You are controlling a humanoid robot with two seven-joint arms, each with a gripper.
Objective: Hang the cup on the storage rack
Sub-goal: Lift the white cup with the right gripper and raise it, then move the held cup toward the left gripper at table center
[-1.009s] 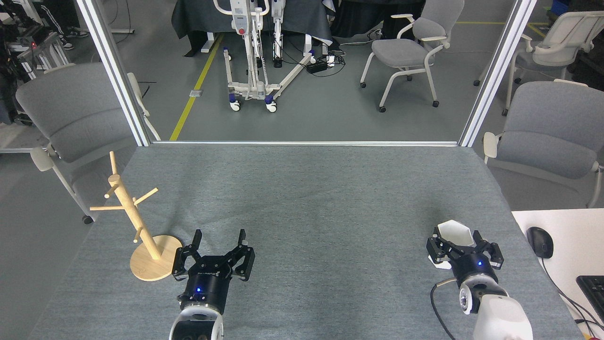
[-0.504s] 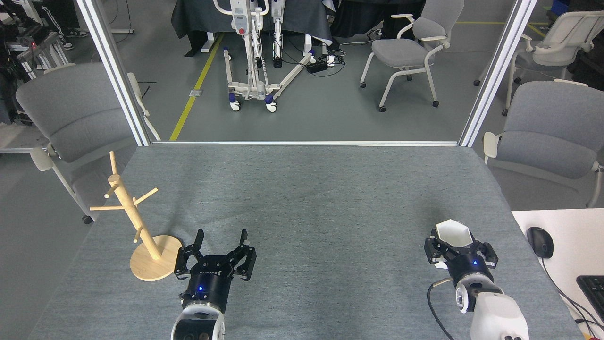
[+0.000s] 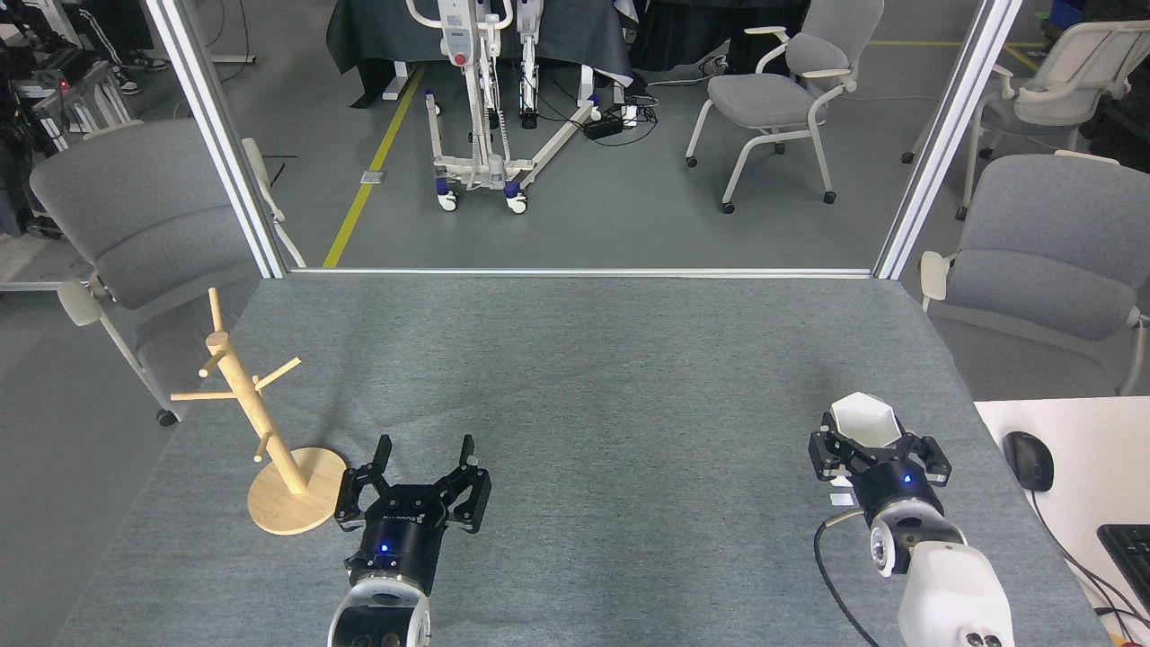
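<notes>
Grey felt covers the tabletop [image 3: 575, 377], with a workshop floor, a yellow line and grey chairs beyond its far edge. At the lower right of the frame the right gripper [image 3: 876, 454] is clenched around the cup [image 3: 864, 420], its dark fingers pressed to either side of the white body just below the rim. That cup is plain matte white with flat facets and a hexagonal mouth that faces up and toward the far edge; its lower part is hidden behind the gripper, and no hole in its side shows from here. At the lower centre-left the left gripper [image 3: 420, 463] rests released, fingers spread and holding nothing. Just beside it, further left, stands the storage rack [image 3: 260, 431], a pale wooden pole leaning slightly in this view, with thin pegs angled outward and a round flat base. Cup and rack sit well apart, at opposite sides of the tabletop. The step in hand looks like the grasp and first lift; the next move would call for carrying the cup across leftward and lining its side opening with a free peg.
</notes>
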